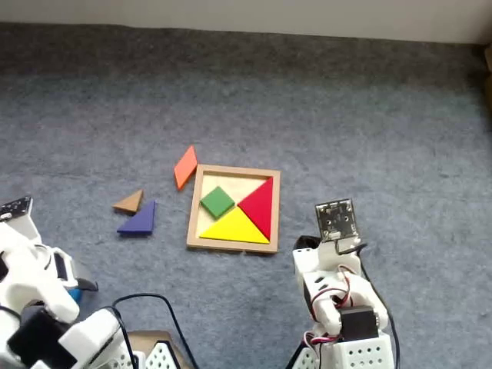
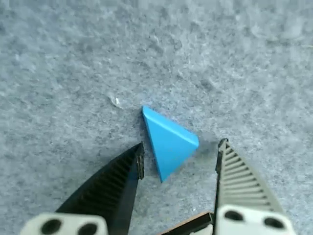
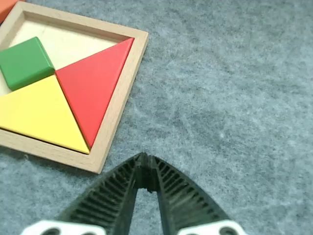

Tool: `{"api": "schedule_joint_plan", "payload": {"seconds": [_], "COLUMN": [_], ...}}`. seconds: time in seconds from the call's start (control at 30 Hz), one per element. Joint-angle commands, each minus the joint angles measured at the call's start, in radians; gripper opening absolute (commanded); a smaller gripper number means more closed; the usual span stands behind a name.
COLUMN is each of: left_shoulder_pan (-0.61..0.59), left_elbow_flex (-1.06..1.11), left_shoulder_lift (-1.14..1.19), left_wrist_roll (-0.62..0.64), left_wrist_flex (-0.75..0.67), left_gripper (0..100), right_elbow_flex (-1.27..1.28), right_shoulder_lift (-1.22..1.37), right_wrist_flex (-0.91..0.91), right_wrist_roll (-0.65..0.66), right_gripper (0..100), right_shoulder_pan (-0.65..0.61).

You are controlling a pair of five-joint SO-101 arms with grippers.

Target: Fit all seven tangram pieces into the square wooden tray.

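Observation:
The square wooden tray (image 1: 231, 247) holds a green square (image 1: 217, 201), a red triangle (image 1: 260, 206) and a yellow triangle (image 1: 234, 227). An orange parallelogram (image 1: 184, 166) lies against the tray's upper left corner. Further left on the carpet lie a brown triangle (image 1: 129, 202) and a dark blue triangle (image 1: 138, 220). My left gripper (image 2: 181, 148) is open low over the carpet, with a light blue triangle (image 2: 168, 142) lying flat between its fingers. My right gripper (image 3: 145, 160) is shut and empty, just off the tray's (image 3: 120, 115) near right corner.
Grey carpet covers the whole surface. The left arm (image 1: 38, 292) stands at the lower left and the right arm (image 1: 338, 284) at the lower right, with cables near the front edge. Open carpet stretches behind and to the right of the tray.

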Motion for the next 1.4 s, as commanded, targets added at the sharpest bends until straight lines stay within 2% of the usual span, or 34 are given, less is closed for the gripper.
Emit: {"api": "schedule_joint_plan", "payload": {"seconds": [0.0, 0.23, 0.47, 0.7, 0.83, 1.1, 1.37], "left_shoulder_pan": [-0.021, -0.021, -0.016, -0.008, 0.050, 0.194, 0.344], "left_elbow_flex": [-0.001, -0.002, -0.005, -0.005, -0.010, -0.183, -0.321], "left_shoulder_lift": [0.033, 0.119, 0.139, 0.139, 0.137, 0.137, 0.137], "left_wrist_roll": [-0.014, -0.014, -0.014, -0.014, -0.014, -0.009, -0.006], "left_wrist_flex": [-0.054, -0.084, -0.106, -0.104, -0.103, 0.098, 0.218], "left_gripper": [24, 23, 9, 9, 9, 9, 9], "right_elbow_flex": [0.154, 0.154, 0.154, 0.154, 0.154, 0.154, 0.154], "right_shoulder_lift": [-0.005, -0.005, -0.005, -0.005, -0.005, -0.005, -0.005], "right_wrist_flex": [0.001, 0.001, 0.001, 0.001, 0.001, 0.001, 0.001], "right_wrist_roll": [-0.006, -0.006, -0.006, -0.006, -0.006, -0.006, -0.006], "right_gripper": [0.5, 0.5, 0.5, 0.5, 0.5, 0.5, 0.5], "right_shoulder_pan": [0.013, 0.013, 0.013, 0.013, 0.013, 0.013, 0.013]}}
